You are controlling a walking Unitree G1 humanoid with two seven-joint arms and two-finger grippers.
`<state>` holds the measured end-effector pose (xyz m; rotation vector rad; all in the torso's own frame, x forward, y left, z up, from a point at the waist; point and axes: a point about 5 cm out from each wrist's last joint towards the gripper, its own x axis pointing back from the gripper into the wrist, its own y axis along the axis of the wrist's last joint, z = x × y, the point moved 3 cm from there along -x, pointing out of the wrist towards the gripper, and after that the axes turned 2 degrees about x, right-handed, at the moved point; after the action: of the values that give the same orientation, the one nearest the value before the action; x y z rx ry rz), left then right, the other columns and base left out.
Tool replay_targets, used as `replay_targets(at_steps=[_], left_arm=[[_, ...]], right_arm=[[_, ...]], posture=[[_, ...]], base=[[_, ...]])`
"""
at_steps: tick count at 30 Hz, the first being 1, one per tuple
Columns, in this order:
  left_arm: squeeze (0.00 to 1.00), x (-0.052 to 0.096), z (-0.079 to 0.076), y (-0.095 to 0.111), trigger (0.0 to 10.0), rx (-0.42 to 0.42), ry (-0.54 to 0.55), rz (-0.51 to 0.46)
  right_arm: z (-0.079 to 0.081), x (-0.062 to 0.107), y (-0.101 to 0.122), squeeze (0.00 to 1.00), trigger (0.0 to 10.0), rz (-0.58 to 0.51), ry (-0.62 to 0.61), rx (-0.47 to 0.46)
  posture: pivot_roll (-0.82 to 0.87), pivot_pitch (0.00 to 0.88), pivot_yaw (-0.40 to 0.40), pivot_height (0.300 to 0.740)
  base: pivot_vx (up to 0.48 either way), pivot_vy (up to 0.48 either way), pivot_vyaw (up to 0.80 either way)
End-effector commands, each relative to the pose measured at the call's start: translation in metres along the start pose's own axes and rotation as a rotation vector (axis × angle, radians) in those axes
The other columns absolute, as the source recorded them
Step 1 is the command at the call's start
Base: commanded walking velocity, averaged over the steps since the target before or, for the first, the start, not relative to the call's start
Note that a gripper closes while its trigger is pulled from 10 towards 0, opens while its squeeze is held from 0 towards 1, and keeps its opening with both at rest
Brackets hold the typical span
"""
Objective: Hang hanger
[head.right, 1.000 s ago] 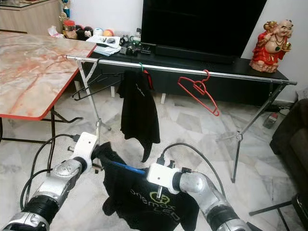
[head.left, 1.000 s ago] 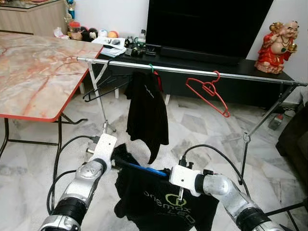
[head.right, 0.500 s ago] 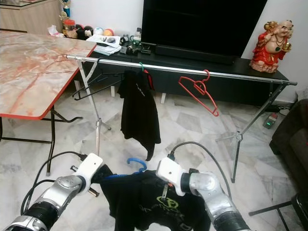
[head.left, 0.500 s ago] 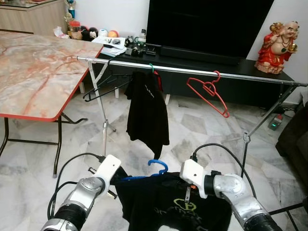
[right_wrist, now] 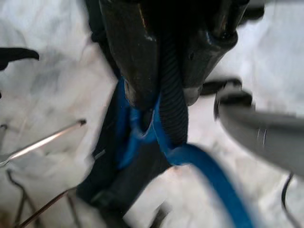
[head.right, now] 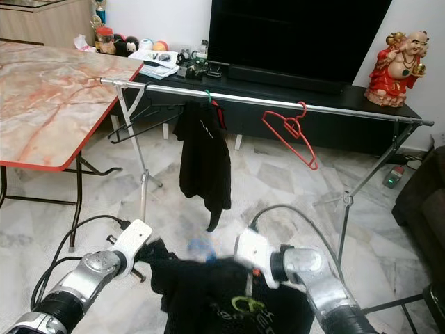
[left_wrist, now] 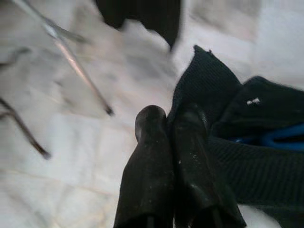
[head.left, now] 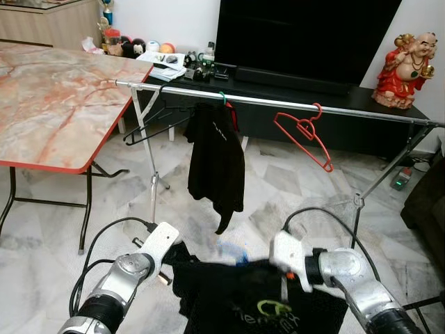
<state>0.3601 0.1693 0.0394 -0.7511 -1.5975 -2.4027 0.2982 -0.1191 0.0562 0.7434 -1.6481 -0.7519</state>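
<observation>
My black fingers (right_wrist: 142,61) pinch a blue hanger (right_wrist: 199,166) under a black shirt (head.left: 243,292) with green print. Red hanger (head.left: 306,136) on silver rail (head.left: 278,104). Table (head.left: 49,104) pink-veined marble, red-edged.

Marble-patterned floor (head.left: 278,181) lying pale and glossy. Red-edged marble-top table (head.left: 49,97) standing at left. Low black TV console (head.left: 292,104) running along white wall (head.left: 174,21), carrying dark television (head.left: 306,35) and red figurine (head.left: 407,61).

The left claw has lowered its side of the shirt (head.left: 236,292).
</observation>
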Motion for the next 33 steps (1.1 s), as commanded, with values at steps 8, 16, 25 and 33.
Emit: replay_targets(at_steps=[8, 16, 25, 33], left_arm=[[0.0, 0.008, 0.057, 0.004, 0.0, 0.049, 0.311, -0.008], [0.0, 0.008, 0.013, -0.052, 0.0, -0.039, 0.007, 0.277], [0.0, 0.013, -0.04, -0.04, 0.0, -0.066, -0.388, 0.191], [0.47, 0.025, -0.052, -0.013, 5.0, -0.071, -0.555, 0.043]], right_arm=[[-0.009, 0.01, -0.009, 0.0, 10.0, 0.038, -0.117, 0.012], [-0.033, 0.026, 0.033, 0.0, 10.0, -0.226, -0.303, 0.009], [-0.049, 0.039, 0.05, 0.0, 10.0, -0.406, -0.384, -0.095], [-0.038, 0.021, 0.037, 0.0, 10.0, -0.34, -0.295, -0.141]], posture=[[0.08, 0.0, -0.139, 0.74], [0.08, 0.003, -0.14, 0.74], [0.08, 0.005, -0.145, 0.74], [0.09, 0.005, -0.148, 0.74]], base=[[0.0, 0.0, 0.0], [0.0, 0.0, 0.0], [0.0, 0.0, 0.0], [0.0, 0.0, 0.0]])
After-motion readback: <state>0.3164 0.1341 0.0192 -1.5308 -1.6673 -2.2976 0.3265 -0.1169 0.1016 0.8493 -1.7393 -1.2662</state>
